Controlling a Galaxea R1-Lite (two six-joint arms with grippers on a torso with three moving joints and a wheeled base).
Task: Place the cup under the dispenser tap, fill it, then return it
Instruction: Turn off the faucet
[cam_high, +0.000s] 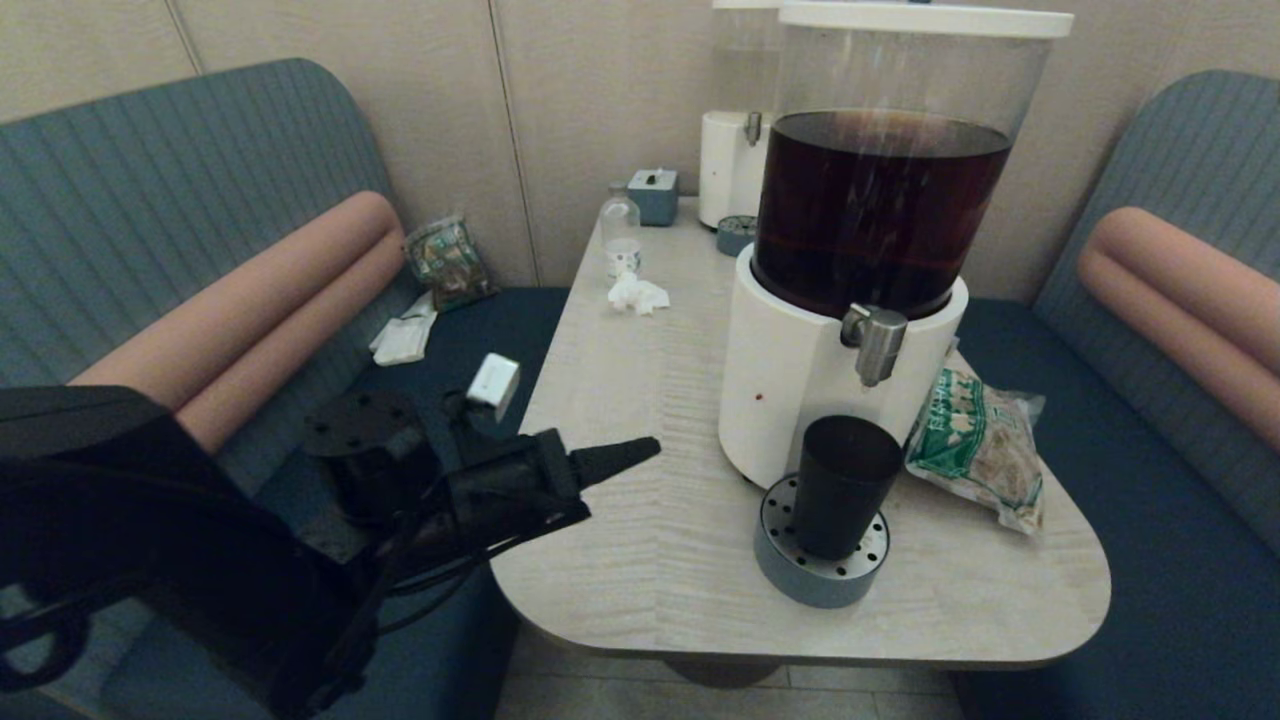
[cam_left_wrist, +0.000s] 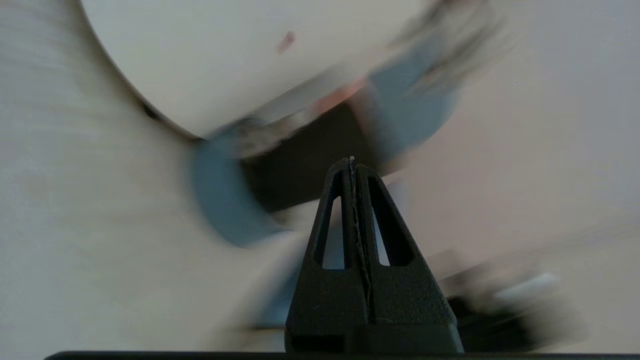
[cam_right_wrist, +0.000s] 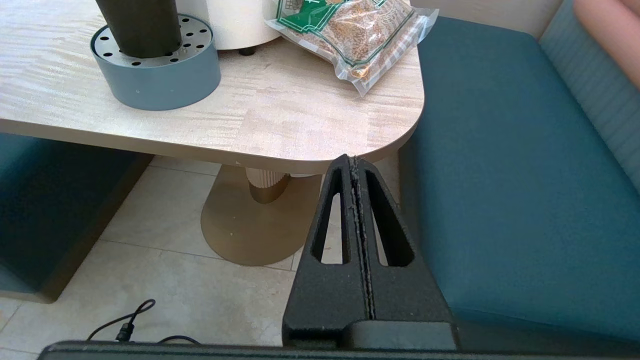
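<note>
The matte black cup (cam_high: 843, 485) stands upright on the grey-blue perforated drip tray (cam_high: 822, 573), directly below the brushed-steel dispenser tap (cam_high: 877, 343) of the big dispenser with white base (cam_high: 790, 375) and dark brown liquid. My left gripper (cam_high: 650, 448) hovers over the table's near left part, shut and empty, pointing toward the cup from some distance. In the left wrist view the cup (cam_left_wrist: 300, 165) and tray (cam_left_wrist: 220, 195) lie ahead of the left gripper (cam_left_wrist: 352, 161). My right gripper (cam_right_wrist: 352, 159) is shut and empty, low beside the table's near right corner; the cup (cam_right_wrist: 140, 25) shows there too.
A bag of grain snacks (cam_high: 975, 445) lies right of the dispenser. Farther back are a crumpled tissue (cam_high: 636, 294), a small clear bottle (cam_high: 620, 232), a grey box (cam_high: 654, 195) and a smaller dispenser (cam_high: 735, 150). Blue benches (cam_right_wrist: 505, 165) flank the table (cam_high: 640, 420).
</note>
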